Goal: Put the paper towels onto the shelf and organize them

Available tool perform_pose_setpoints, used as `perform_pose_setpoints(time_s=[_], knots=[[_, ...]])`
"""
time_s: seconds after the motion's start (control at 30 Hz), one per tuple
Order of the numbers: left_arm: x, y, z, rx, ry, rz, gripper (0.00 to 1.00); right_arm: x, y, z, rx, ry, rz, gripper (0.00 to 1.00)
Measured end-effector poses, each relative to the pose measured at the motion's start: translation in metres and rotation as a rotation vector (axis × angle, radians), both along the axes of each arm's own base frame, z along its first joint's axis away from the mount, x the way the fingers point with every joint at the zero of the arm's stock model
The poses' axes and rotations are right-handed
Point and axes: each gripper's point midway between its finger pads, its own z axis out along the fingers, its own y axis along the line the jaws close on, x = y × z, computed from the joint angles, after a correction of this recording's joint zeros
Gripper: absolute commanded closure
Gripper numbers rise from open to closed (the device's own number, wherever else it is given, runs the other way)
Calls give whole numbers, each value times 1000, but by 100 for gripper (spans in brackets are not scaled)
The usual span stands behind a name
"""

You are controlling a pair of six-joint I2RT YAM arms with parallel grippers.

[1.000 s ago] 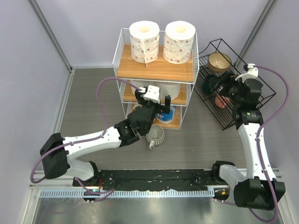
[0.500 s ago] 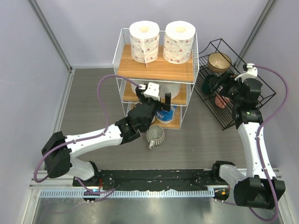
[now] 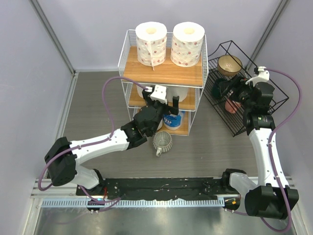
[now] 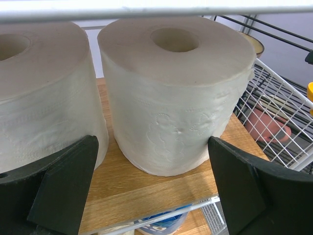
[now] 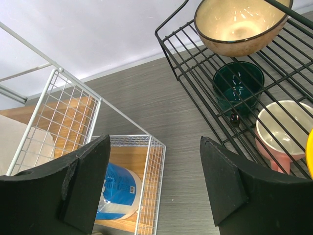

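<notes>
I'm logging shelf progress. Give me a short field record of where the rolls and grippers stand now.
top tier: two red-dotted rolls, upright, side by side
middle tier: two plain white rolls, upright
bottom tier: blue-wrapped roll
left gripper: open, empty, facing the middle tier
right gripper: open, empty, near black wire rack
table: glass mug before the shelf

White roll (image 4: 41,93) partly off-frame left

Pale lilac-grey walls (image 3: 93,29) close in a grey wood-grain counter (image 3: 88,107) on three sides, with slim metal posts (image 3: 52,34) at the back corners. A black wire rack (image 3: 230,125) stands at the right. A black mat (image 3: 161,185) and a ribbed metal rail (image 3: 146,202) run along the near edge. The light is soft and even.
</notes>
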Motion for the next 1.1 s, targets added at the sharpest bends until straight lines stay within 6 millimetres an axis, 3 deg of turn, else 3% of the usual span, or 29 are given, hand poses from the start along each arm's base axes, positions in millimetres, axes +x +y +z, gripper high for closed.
perform_pose_setpoints(time_s=[0.43,0.6,0.8,0.9,0.97,1.03,1.1], knots=[[-7,5,4,-34,7,-22,0,0,0,0,0,0,0,21],[-32,8,15,-74,9,-64,0,0,0,0,0,0,-1,21],[-100,-17,26,-88,26,-209,0,0,-2,3,3,-1,-12,21],[-133,-24,27,-66,42,-281,0,1,-2,15,24,-7,-23,21],[-144,-24,33,-51,48,-307,0,5,-3,29,39,-18,-31,21],[-145,-19,52,-53,41,-305,0,12,-5,51,46,-42,-41,21],[-143,-14,83,-61,13,-297,0,21,-7,81,51,-74,-51,21]])
